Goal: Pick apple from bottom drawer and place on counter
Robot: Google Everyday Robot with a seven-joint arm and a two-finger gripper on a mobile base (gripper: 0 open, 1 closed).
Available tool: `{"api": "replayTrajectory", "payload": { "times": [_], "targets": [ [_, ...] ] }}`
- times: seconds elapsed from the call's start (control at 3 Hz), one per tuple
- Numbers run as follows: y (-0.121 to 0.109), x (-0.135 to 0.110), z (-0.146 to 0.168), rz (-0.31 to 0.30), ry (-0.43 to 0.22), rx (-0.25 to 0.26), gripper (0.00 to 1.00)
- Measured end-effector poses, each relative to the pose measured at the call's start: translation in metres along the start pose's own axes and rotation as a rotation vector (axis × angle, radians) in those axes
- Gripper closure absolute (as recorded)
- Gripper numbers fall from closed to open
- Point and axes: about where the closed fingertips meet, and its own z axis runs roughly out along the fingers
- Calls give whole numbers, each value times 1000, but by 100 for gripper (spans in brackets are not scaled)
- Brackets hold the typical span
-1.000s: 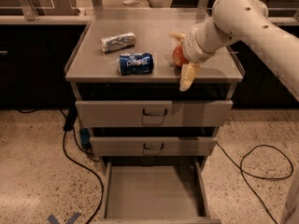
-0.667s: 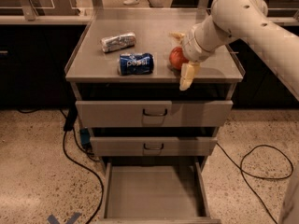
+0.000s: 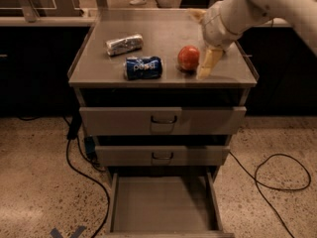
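The apple (image 3: 188, 57) is being borne by the counter (image 3: 168, 31), right of the middle and toward the near edge. The gripper (image 3: 201, 44) is being held just right of the apple, well above the counter's right side. Its fingers are being kept wide apart, one pale finger (image 3: 208, 63) being pointed down at the near edge and the other being shown farther back. Nothing is being gripped between them, and the near finger is not being touched by the fruit. The bottom drawer (image 3: 161, 202) is being left pulled out toward the near side, its flat grey floor being shown bare. A blue soda can (image 3: 143, 67) is being kept on its side left of the apple, and a crumpled silver packet (image 3: 124, 44) farther back and left.
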Motion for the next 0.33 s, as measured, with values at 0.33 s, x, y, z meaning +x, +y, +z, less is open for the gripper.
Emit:
{"api": "replayTrajectory", "payload": {
  "times": [0.33],
  "targets": [
    [-8,-8,-49,31,-13,90,0]
  ]
}}
